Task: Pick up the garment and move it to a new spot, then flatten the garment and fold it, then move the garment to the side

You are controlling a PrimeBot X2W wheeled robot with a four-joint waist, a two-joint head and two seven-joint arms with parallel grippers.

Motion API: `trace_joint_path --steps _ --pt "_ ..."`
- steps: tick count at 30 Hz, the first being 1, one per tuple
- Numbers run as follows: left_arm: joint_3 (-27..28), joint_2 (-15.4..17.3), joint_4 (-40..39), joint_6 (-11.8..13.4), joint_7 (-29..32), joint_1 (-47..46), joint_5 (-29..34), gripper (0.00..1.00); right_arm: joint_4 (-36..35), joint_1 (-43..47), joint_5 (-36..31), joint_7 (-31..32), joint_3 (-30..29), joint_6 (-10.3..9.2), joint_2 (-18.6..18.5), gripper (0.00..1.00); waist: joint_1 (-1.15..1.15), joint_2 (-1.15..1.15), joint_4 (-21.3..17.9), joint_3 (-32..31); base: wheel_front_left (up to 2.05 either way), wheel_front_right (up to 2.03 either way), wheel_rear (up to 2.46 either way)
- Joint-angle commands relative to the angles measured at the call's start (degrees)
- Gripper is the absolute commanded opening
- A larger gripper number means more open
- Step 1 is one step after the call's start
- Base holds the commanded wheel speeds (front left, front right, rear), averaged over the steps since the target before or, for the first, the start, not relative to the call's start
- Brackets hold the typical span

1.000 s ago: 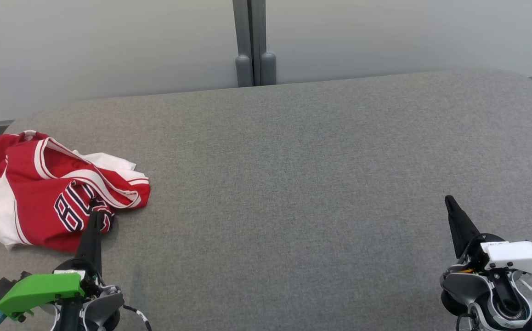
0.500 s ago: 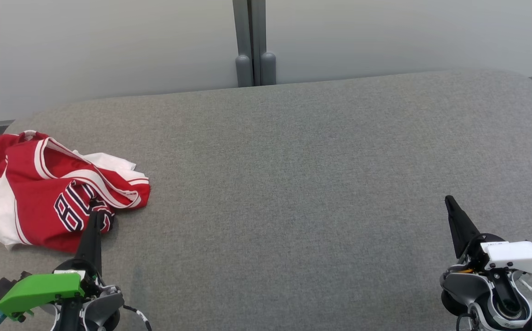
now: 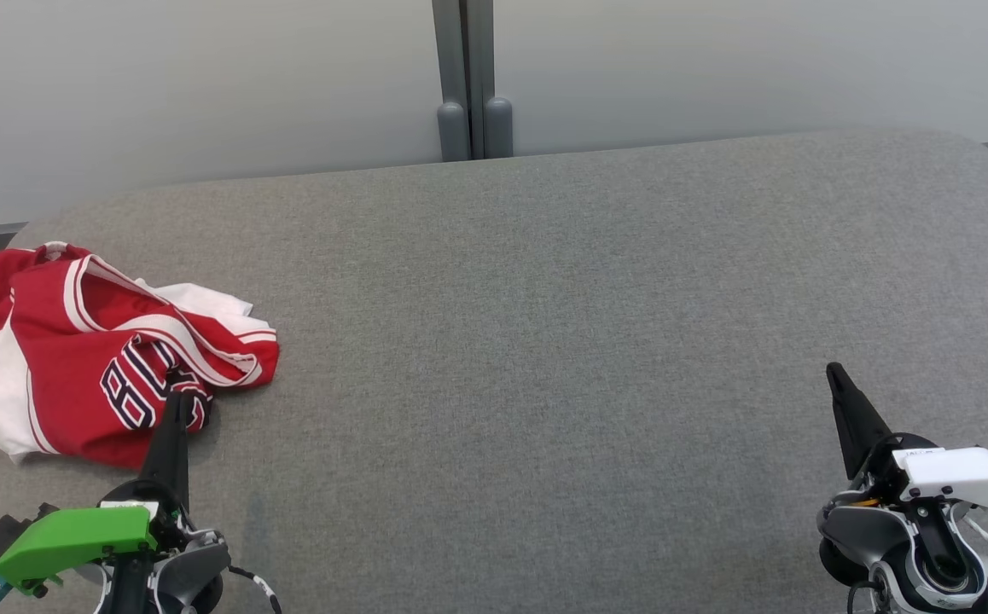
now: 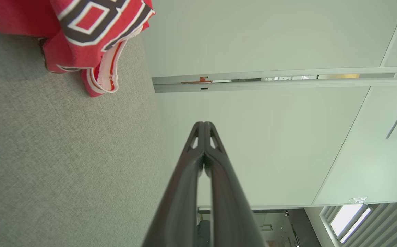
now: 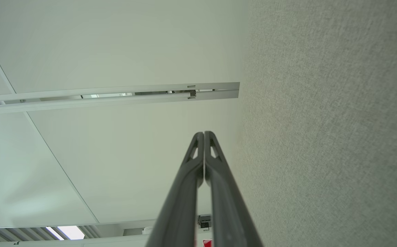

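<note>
Garment (image 3: pixel 67 367) in a heap just beyond the closed, empty left pincer (image 3: pixel 177 397); closed right pincer (image 3: pixel 835 373) well apart

Grey fabric surface (image 3: pixel 596 298) (rounded corners), pale wall panels (image 3: pixel 204 85) behind, grey post (image 3: pixel 464 68) between them

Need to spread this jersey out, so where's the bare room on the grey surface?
Bare: everything right of the jersey, across the middle to the right gripper and the back wall. Crowded: the left end, where the crumpled jersey lies with the left gripper at its near edge.
</note>
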Motion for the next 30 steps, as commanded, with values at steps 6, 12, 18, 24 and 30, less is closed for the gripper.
trace_joint_path --steps 6,12,18,24,30 --pt "0.1 0.4 -0.1 -0.2 0.2 -0.7 0.0 0.0 -0.3 0.5 0.4 0.2 0.0 0.05 -0.1 0.0 0.0 0.0 0.0 0.0 0.0 0.0 0.0" --pt "0.1 0.4 -0.1 -0.2 0.2 -0.7 0.0 0.0 -0.3 0.5 0.4 0.2 0.0 0.04 -0.1 0.0 0.0 0.0 0.0 0.0 0.0 0.0 0.0" --pt "0.1 0.4 -0.1 -0.2 0.2 -0.7 0.0 0.0 -0.3 0.5 0.4 0.2 0.0 0.05 -0.1 0.0 0.0 0.0 0.0 0.0 0.0 0.0 0.0" --pt "0.1 0.4 -0.1 -0.2 0.2 -0.7 0.0 0.0 -0.3 0.5 0.4 0.2 0.0 0.05 -0.1 0.0 0.0 0.0 0.0 0.0 0.0 0.0 0.0" --pt "0.1 0.4 -0.1 -0.2 0.2 -0.7 0.0 0.0 -0.3 0.5 0.4 0.2 0.0 0.05 -0.1 0.0 0.0 0.0 0.0 0.0 0.0 0.0 0.0"
